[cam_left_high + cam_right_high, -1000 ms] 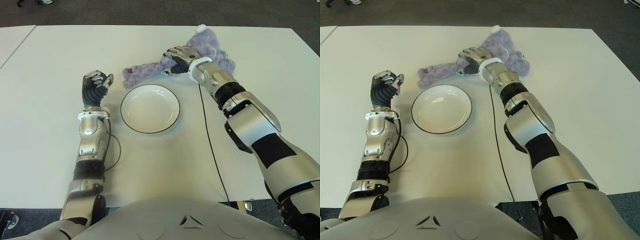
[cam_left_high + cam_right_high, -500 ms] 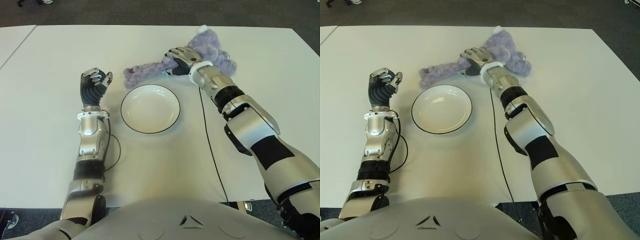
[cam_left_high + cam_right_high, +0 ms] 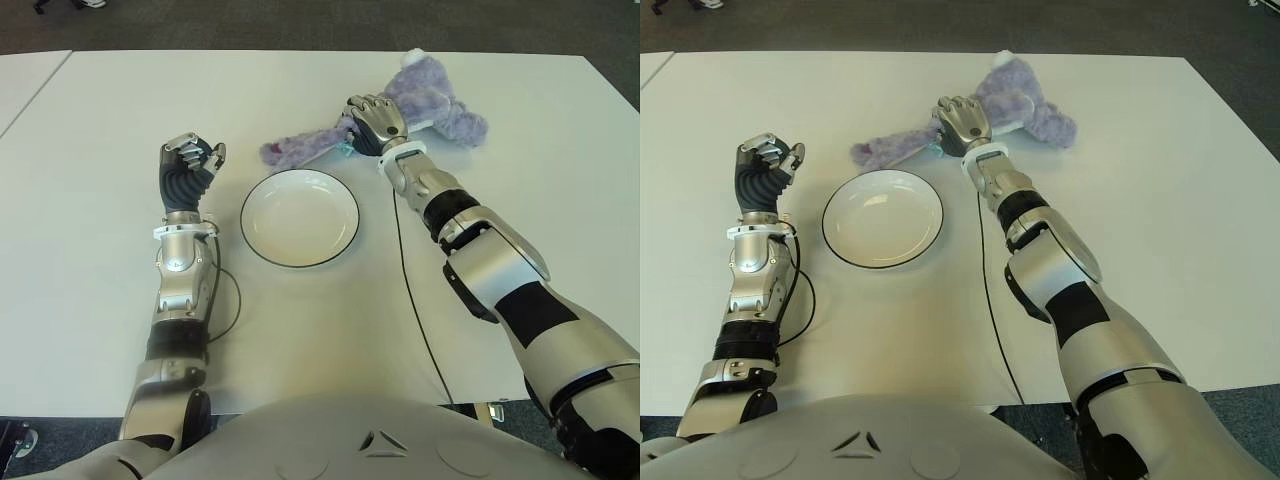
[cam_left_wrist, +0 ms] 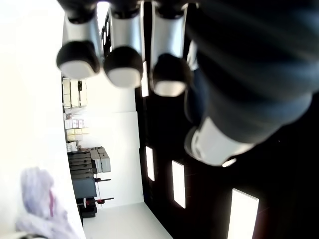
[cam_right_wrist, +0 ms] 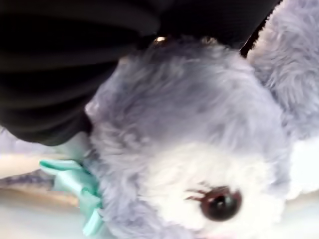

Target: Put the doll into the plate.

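Note:
The doll (image 3: 440,105) is a purple plush animal with a teal bow (image 5: 75,186) and a long ear (image 3: 295,148) trailing to the left. It lies on the white table (image 3: 100,120) just beyond the plate. My right hand (image 3: 372,122) is closing on the doll's middle; its wrist view is filled by the plush face (image 5: 199,164). The white plate (image 3: 299,216) with a dark rim stands in front of the doll, with nothing in it. My left hand (image 3: 185,165) is held upright to the left of the plate, fingers curled on nothing.
A thin black cable (image 3: 410,290) runs across the table from my right wrist toward the near edge, to the right of the plate. A second table (image 3: 25,75) shows at the far left. Dark floor lies beyond the far edge.
My right hand has turned and shifted slightly right with the doll, dragging its body and trailing ear to the right. The left hand has stayed where it was.

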{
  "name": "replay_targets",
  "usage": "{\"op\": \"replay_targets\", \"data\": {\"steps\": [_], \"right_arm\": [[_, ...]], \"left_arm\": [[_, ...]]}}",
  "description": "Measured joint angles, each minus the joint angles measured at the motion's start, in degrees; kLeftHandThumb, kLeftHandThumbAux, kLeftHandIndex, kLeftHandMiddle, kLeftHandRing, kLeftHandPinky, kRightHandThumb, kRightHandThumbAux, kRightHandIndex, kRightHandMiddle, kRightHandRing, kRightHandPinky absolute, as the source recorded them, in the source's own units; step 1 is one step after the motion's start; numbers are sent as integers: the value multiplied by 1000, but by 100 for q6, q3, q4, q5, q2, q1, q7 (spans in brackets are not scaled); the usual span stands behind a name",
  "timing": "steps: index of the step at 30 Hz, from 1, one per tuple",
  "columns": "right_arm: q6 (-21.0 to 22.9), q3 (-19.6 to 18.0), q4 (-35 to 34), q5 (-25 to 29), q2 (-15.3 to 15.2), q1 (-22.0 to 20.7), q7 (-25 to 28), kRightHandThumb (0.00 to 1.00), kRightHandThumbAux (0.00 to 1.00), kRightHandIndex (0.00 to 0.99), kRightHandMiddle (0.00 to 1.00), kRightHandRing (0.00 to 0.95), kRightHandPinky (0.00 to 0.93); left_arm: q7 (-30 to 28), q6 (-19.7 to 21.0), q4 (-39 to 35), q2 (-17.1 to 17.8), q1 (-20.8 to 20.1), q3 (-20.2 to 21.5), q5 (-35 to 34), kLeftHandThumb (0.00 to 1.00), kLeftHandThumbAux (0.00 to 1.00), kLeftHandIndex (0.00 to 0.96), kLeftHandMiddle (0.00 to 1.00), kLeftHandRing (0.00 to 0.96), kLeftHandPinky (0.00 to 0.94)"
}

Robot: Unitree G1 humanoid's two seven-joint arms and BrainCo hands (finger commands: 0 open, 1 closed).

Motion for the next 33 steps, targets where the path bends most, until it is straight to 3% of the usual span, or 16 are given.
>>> {"op": "replay_targets", "data": {"steps": [3, 8, 21, 33], "right_arm": [[-1, -38, 32, 10, 9, 63, -286, 991, 684, 456, 380, 397, 446], [0, -88, 68, 13, 9, 116, -526, 999, 670, 469, 394, 469, 468], [-38, -202, 93, 42, 8, 170, -767, 1000, 670, 469, 438, 406, 495], [-177, -554, 112, 484, 13, 184, -680, 1000, 668, 448, 474, 412, 481]], "left_arm": [[0, -52, 8, 8, 0, -4, 4, 386, 837, 834, 896, 896, 875], [0, -115, 15, 23, 0, -11, 50, 389, 835, 836, 895, 896, 873], [0, -161, 15, 39, 0, -13, 111, 394, 829, 842, 895, 896, 872], [0, -162, 15, 41, 0, -13, 116, 401, 827, 838, 893, 894, 872]]}}
